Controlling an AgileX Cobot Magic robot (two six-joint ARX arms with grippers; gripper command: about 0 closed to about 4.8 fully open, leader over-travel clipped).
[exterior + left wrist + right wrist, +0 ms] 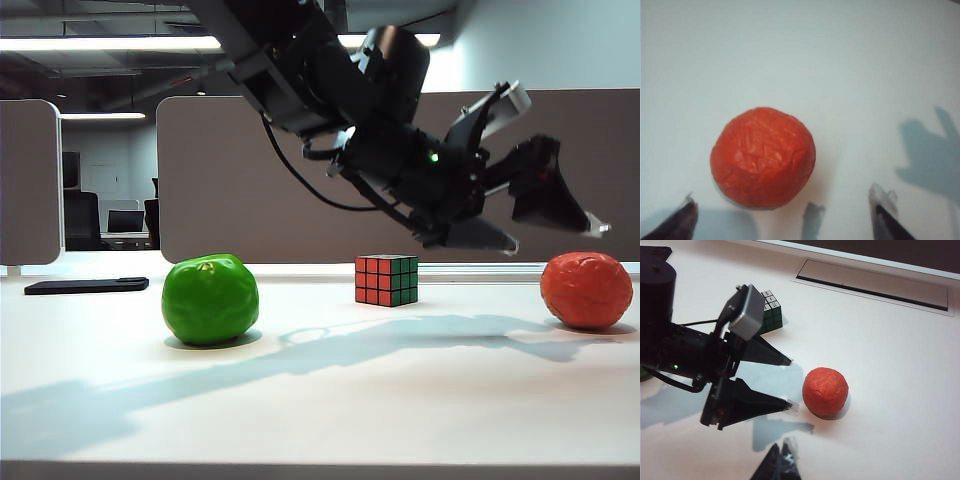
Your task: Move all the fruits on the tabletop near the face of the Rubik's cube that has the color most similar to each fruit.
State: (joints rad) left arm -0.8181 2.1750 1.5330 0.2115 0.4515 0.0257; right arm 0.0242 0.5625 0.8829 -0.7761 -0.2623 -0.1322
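Reaching across the middle of the worktop, the left gripper hangs in the air just beside the orange-red fruit, its jaws spread wide and holding nothing. That fruit sits toward the right edge of the worktop, well apart from the Rubik's cube, which stands near the middle toward the back edge. The green fruit rests on the left side, also apart from the cube.

What the coming move turns on is the offset between gripper and fruit. In the left wrist view the orange-red fruit lies ahead of the two fingertips, not yet between them and set toward one finger rather than centred in the gap. In the right wrist view the left gripper points at the fruit from the cube's side, tips near its skin but apart from it. The fruit is round, so no axis matters; the gripper likely needs to advance, drop and centre.

The right gripper shows only as dark tips close together high over the worktop; it is fully closed on nothing.
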